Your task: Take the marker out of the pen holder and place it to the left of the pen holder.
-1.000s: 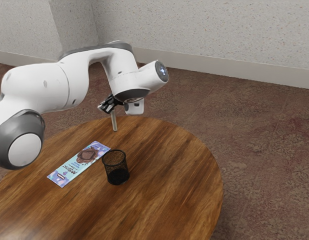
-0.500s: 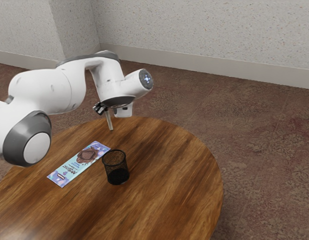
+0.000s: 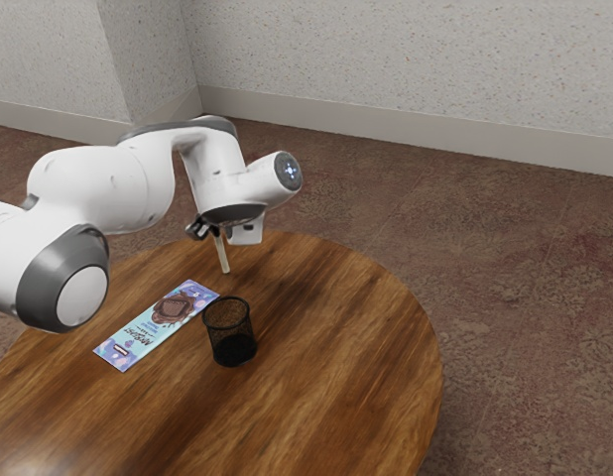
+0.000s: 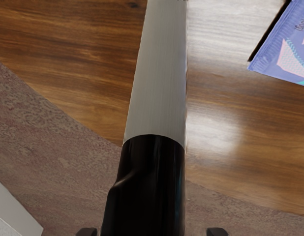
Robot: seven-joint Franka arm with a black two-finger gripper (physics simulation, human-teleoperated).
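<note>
The marker [image 3: 222, 255] has a smooth pale-grey barrel and a glossy black end. The gripper [image 3: 211, 231] grips it between 2 fingers, parted about its thickness. It slants slightly, outside and apart from the black mesh pen holder [image 3: 233, 347], over the wooden table [image 3: 336, 377].

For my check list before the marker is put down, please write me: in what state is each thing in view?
Gripper: shut on the marker.
Marker: out of the pen holder, held slightly tilted; whether it touches the table is unclear.
Pen holder: upright, empty.
Flat packet: lying on the table, printed side up.
</note>
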